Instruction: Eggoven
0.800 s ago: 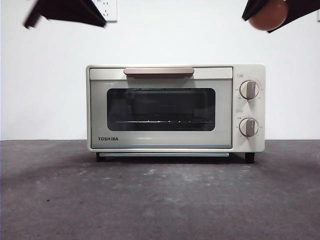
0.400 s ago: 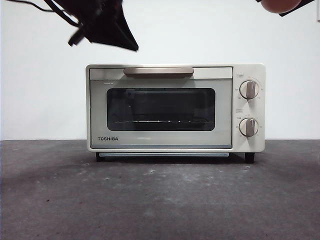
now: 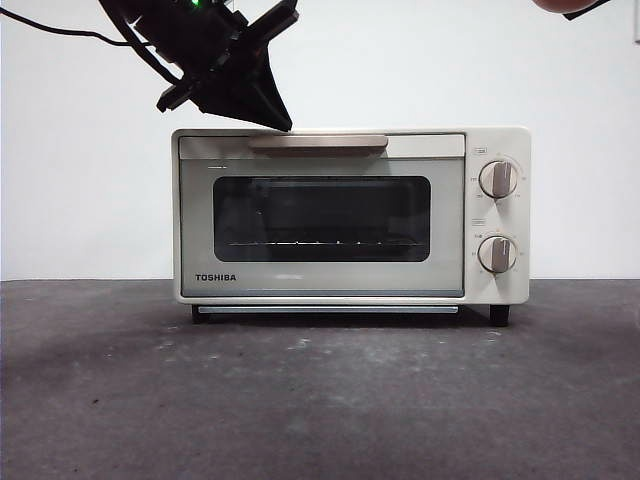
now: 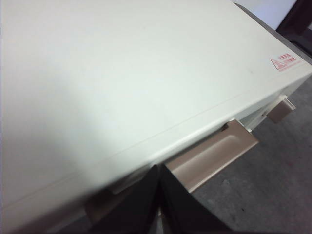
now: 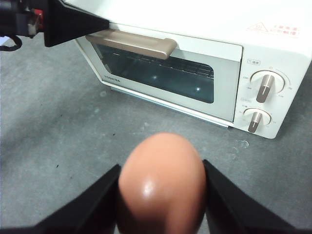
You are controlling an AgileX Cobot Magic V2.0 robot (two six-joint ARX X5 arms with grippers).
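Closest to your right wrist camera, the right gripper [image 5: 161, 195] sits clamped on the egg [image 5: 161, 187], one black jaw on each side of the reddish-brown shell; you are holding it high above the grey table [image 3: 320, 400], in front of the toaster oven [image 3: 350, 215], which I judge is simply a parking pose while the door is dealt with. Only a sliver of the egg shows at the top right corner of the front view. Farther on, your left gripper [image 3: 270, 105] has its jaws pressed together into one dark wedge, tip right at the left end of the tan handle [image 3: 318, 143], by the oven's top front edge; whether it touches the handle yet, you cannot tell from these views. A closed tip placed there reads as a way to hook or push the handle and swing the door [image 3: 322, 218] down, since the door is shut and the egg cannot go in until it opens. On the door's lower left you can read TOSHIBA [image 3: 216, 278]. Two knobs [image 3: 498, 179] stand one above the other on the right panel, their small markings too fine to read, and a red warning label [image 4: 283, 62] with a triangle sits on the oven's top, its text illegible.
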